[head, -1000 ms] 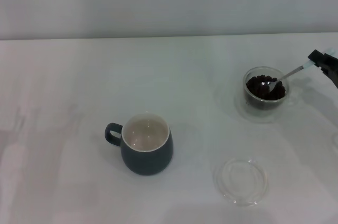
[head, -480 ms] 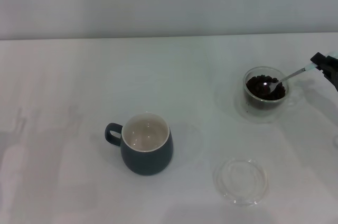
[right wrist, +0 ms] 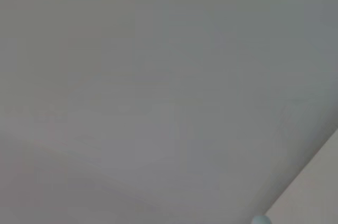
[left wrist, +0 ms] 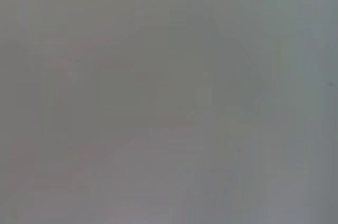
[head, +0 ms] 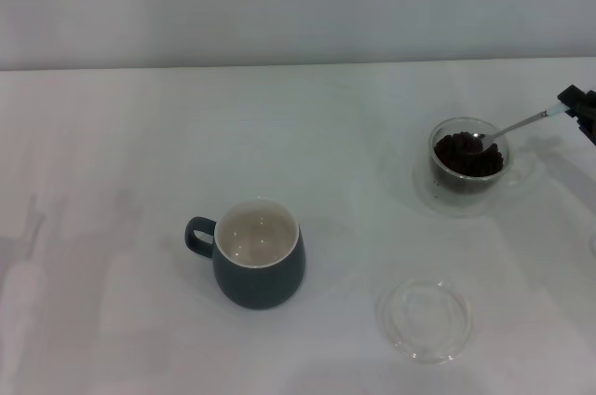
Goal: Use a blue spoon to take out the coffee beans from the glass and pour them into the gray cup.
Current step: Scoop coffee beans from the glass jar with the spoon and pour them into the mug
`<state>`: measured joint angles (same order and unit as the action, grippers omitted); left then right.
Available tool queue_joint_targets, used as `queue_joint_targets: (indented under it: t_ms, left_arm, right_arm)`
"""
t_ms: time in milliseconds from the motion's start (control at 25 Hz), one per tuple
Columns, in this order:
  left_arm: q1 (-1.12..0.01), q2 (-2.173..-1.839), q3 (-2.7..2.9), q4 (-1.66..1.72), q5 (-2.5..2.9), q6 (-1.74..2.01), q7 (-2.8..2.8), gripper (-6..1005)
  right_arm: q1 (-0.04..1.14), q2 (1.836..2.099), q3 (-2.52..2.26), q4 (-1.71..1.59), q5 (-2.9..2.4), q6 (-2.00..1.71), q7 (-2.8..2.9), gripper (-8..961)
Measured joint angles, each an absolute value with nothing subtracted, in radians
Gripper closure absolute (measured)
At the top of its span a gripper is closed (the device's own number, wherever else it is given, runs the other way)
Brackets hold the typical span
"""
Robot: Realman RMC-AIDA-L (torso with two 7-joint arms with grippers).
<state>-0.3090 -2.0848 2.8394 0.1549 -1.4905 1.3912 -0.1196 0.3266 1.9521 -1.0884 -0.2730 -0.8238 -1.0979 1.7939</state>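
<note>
The glass (head: pixel 467 168) stands at the right of the white table, filled with dark coffee beans (head: pixel 466 155). My right gripper (head: pixel 577 104) shows at the right edge, shut on the pale handle end of the blue spoon (head: pixel 517 125). The spoon's metal bowl sits at the top of the bean heap, its stem slanting up to the gripper. The gray cup (head: pixel 258 254) stands at centre left, its handle to the left and its cream inside bare. The left gripper is out of view. The right wrist view shows only a pale tip of the spoon handle (right wrist: pixel 260 219).
A flat clear glass saucer (head: pixel 425 319) lies on the table (head: pixel 140 153) in front of the glass, to the right of the gray cup. A pale wall runs along the table's far edge.
My right gripper has drawn back to the right. The spoon has shifted slightly with it, its bowl still at the top of the bean heap.
</note>
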Motion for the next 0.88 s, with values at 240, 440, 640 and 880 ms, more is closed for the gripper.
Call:
queue_joint_targets:
  t_ms: [240, 440, 640, 880]
  left_arm:
    - [-0.307, -2.085, 2.839, 0.154, -1.489, 1.391, -0.120, 126]
    - [-0.308, -2.085, 2.839, 0.154, -1.489, 1.391, -0.120, 126]
    - [-0.309, -2.085, 2.839, 0.153, -1.490, 1.384, -0.120, 127]
    - [-0.307, -2.085, 2.839, 0.153, -1.490, 1.383, -0.119, 127]
  right_arm:
    - [0.321, 1.949, -1.086, -0.273, -0.828, -1.111, 1.828, 812]
    - [0.322, 1.947, -1.094, -0.273, -0.833, -1.121, 1.853, 812]
    - [0.334, 1.943, -1.116, -0.274, -0.836, -1.156, 1.867, 812]
    - [0.366, 1.941, -1.194, -0.281, -0.836, -1.173, 1.896, 812]
